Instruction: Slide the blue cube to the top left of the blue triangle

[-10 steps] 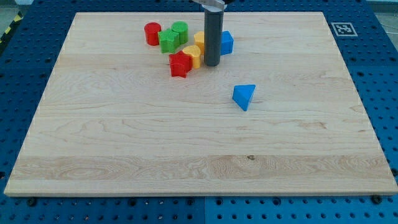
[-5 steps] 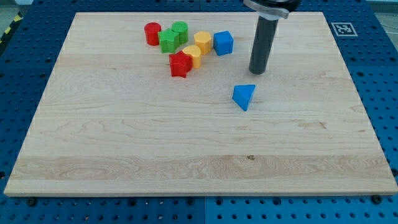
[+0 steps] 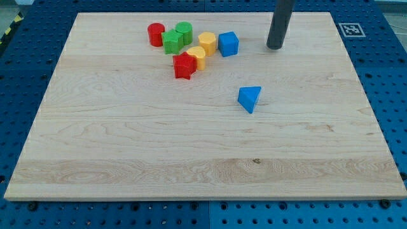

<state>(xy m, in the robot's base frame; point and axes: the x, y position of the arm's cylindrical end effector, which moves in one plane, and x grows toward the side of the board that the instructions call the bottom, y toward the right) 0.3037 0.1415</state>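
Near the upper right of the frame, your tip [image 3: 275, 47] rests on the board to the right of the blue cube [image 3: 228, 44], apart from it and touching nothing. No pincer is fitted on this rig — only the straight rod — so there is nothing to open or close, and nothing is held.

Outward from there, the blue cube sits at the right end of a cluster in the upper middle of the frame, just beside a yellow block [image 3: 206, 42]. Another yellow block [image 3: 197, 56], a red star-like block [image 3: 184, 66], two green blocks [image 3: 176, 37] and a red cylinder [image 3: 156, 34] lie further left. The blue triangle [image 3: 249, 98] lies alone below, near the frame's centre, well apart from the cluster.

By my reading you are at the approach step: the cube has yet to travel. The next move calls for bringing your tip behind the cube's upper side and pushing it downward, stopping up and left of the triangle.

The cube has no long axis; one flat side faces the frame's bottom. The triangle's point aims down.
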